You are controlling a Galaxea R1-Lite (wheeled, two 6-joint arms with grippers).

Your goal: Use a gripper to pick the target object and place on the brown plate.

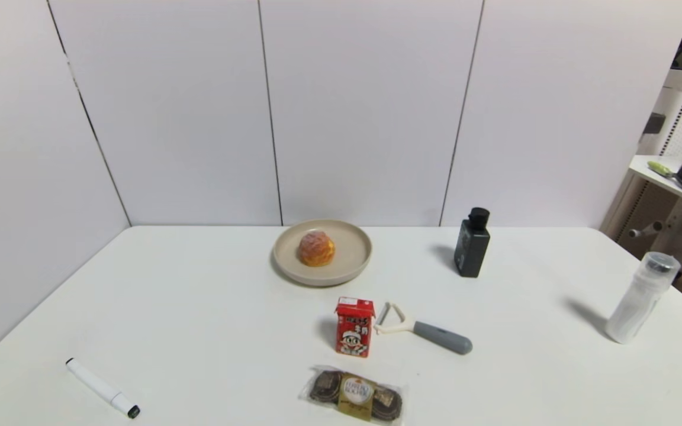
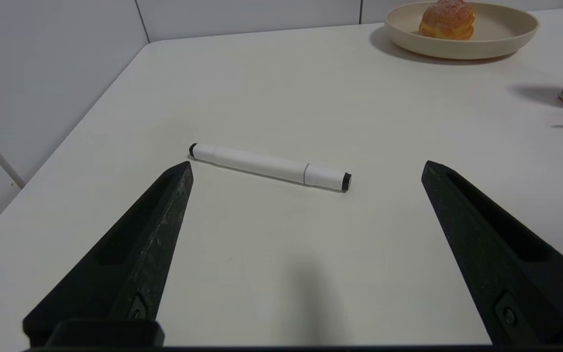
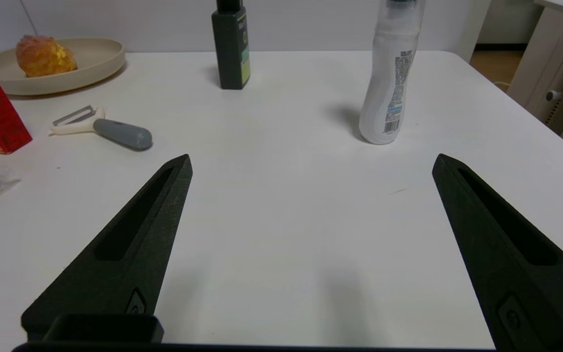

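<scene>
The golden-orange bun (image 1: 317, 248) sits on the beige-tan plate (image 1: 353, 262) at the back middle of the white table. Both also show in the left wrist view, the bun (image 2: 446, 19) on the plate (image 2: 506, 39), and in the right wrist view, the bun (image 3: 44, 55) on the plate (image 3: 96, 61). Neither arm shows in the head view. My left gripper (image 2: 307, 166) is open and empty over the near left of the table, just short of a white marker. My right gripper (image 3: 312, 159) is open and empty over the near right of the table.
A white marker (image 1: 102, 389) lies near left. A red drink carton (image 1: 354, 327), a grey-handled peeler (image 1: 427, 329) and wrapped chocolates (image 1: 354, 395) lie in the near middle. A dark bottle (image 1: 472, 243) and a white bottle (image 1: 641, 298) stand to the right.
</scene>
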